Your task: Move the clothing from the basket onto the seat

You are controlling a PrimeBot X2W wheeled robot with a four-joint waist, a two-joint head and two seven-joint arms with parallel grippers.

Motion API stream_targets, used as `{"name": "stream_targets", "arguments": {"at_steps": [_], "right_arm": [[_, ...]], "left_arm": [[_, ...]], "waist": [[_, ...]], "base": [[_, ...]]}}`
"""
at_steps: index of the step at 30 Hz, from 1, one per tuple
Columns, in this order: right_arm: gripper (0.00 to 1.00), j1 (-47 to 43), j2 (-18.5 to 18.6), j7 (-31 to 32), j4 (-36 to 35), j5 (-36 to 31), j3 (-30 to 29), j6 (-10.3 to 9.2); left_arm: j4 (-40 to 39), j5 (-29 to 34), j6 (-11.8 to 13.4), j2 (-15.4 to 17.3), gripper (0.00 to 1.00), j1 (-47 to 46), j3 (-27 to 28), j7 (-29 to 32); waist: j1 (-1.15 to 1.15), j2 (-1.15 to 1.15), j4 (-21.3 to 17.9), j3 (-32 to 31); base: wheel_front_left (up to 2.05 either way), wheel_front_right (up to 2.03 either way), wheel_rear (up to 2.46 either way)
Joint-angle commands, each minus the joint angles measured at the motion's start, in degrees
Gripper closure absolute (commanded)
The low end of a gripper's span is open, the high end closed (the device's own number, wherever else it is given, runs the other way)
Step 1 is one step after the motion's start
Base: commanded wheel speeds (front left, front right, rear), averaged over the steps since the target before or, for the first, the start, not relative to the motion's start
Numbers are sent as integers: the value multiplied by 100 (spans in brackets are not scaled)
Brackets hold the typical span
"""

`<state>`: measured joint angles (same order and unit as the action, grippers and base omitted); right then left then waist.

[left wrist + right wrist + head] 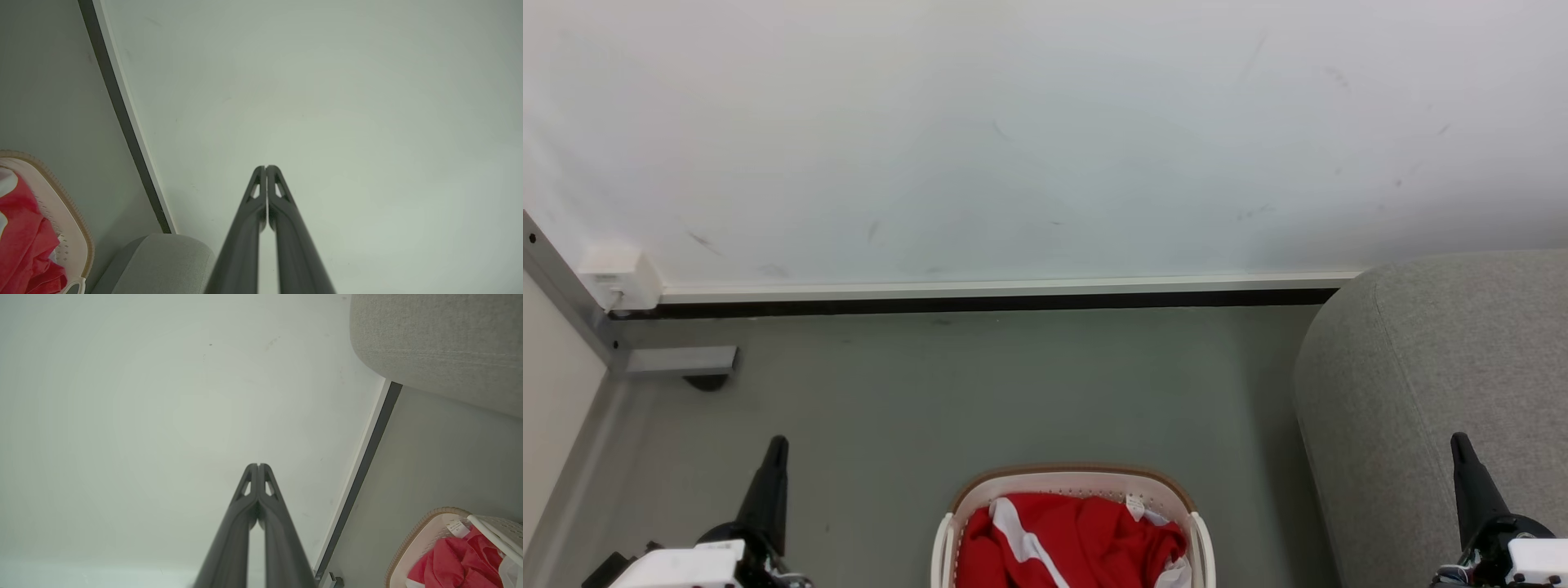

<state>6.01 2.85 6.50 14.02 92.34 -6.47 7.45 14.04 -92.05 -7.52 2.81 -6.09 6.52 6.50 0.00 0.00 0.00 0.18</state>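
Your left gripper (266,168) was found fully closed, its two dark fingers pressed together at the tips, with nothing between them. Your right gripper (258,465) was in the same condition: fingers met along their length, nothing held. In the head view both stood low at the bottom corners, fingers pointing up the picture, the left over bare floor (1013,392) and the right in front of the seat (1421,367). Neither touched any of the task's things.

The clothing (1086,535) lay inside the basket (1078,482), bunched in folds, bright red, with a white stripe (1029,539) running across it and a small white label (1134,506) near the far rim. A patch of white fabric showed at its right edge. The basket stood on the floor between your two grippers, at the bottom middle of the head view, its near part cut off by the picture's edge.

The seat, grey and rounded at the corner, stood to the right of the basket, near it but apart, with floor between them. No clothing lay on the part of the seat in view.

Beyond the basket ran a pale wall (1045,139) with a white skirting strip (1013,287) over a dark gap. At the left end of that strip sat a small white box (619,278), with a grey metal bar (678,359) below it.
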Motion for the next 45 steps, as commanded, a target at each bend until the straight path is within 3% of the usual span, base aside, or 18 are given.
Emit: {"name": "stream_targets", "arguments": {"at_steps": [1, 37, 38, 45], "right_arm": [[100, 77, 36, 1, -21, -42, -21, -2], [100, 77, 36, 1, -21, -42, -21, -2], [0, -8, -2, -2, 16, 0, 2, 0], [0, -139, -33, -157, 56, -97, 107, 0]], "left_arm": [[-22, -72, 2, 34, 100, -62, -3, 4], [-22, -72, 2, 34, 100, -62, -3, 4], [17, 3, 0, -2, 0, 7, -1, -3], [48, 51, 29, -23, 0, 97, -143, -158]], "waist": [[0, 0, 0, 0], [0, 0, 0, 0], [0, 0, 0, 0], [0, 0, 1, 0]], "base": [[0, 0, 0], [0, 0, 0], [0, 0, 0], [0, 0, 0]]}}
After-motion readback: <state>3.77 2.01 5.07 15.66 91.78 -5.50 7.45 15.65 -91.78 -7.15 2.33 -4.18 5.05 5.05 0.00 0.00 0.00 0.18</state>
